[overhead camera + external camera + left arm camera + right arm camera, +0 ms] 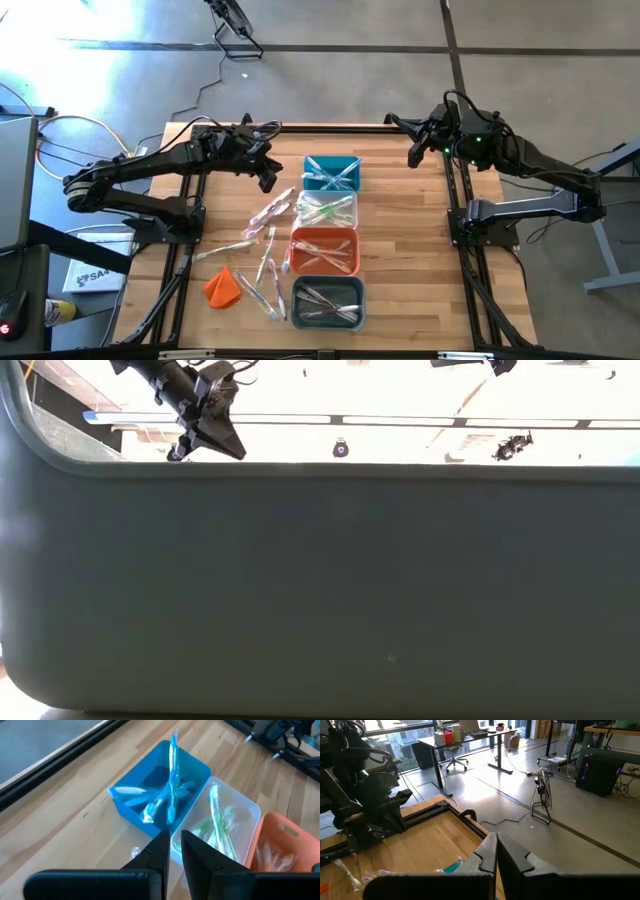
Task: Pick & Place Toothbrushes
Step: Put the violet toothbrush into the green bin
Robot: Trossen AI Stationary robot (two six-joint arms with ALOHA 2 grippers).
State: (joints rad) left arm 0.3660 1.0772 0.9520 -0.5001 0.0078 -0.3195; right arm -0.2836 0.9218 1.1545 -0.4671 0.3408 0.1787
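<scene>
Low view blocked by grey bin [320, 590] wall

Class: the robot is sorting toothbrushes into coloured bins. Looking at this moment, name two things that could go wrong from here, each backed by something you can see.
1. One blue toothbrush leans up over the rim of the blue bin; the left gripper, hovering off to the left, could knock it out.
2. The loose toothbrushes lie crossed and overlapping on the table, so a grasp may lift two at once or nudge neighbours away.
The right gripper waits shut at the far edge.
</scene>
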